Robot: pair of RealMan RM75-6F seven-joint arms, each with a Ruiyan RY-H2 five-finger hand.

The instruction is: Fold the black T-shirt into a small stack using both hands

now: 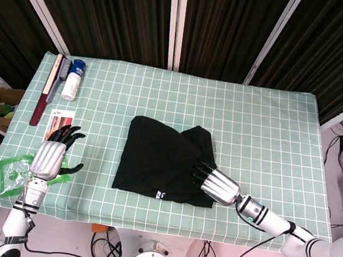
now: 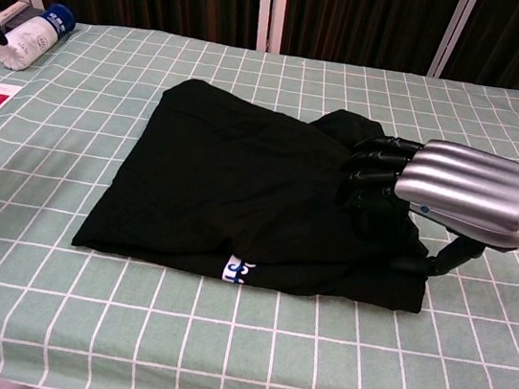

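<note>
The black T-shirt (image 1: 162, 162) lies folded in a rough rectangle at the middle of the table, with a small blue-and-white label at its near edge (image 2: 239, 271). My right hand (image 1: 215, 183) lies palm down over the shirt's near right corner (image 2: 463, 190). Its fingers (image 2: 376, 165) curl down into the bunched fabric and the thumb (image 2: 433, 265) touches the shirt's edge at table level. It grips nothing that I can see. My left hand (image 1: 51, 155) hovers far left near the front edge, fingers apart and empty, well away from the shirt.
A white bottle with a blue cap (image 1: 72, 82) (image 2: 36, 35), a brush (image 1: 54, 71) and a dark red strip (image 1: 39, 107) lie at the far left. A printed card (image 1: 61, 122) and a green plastic bag (image 1: 17, 171) sit by my left hand.
</note>
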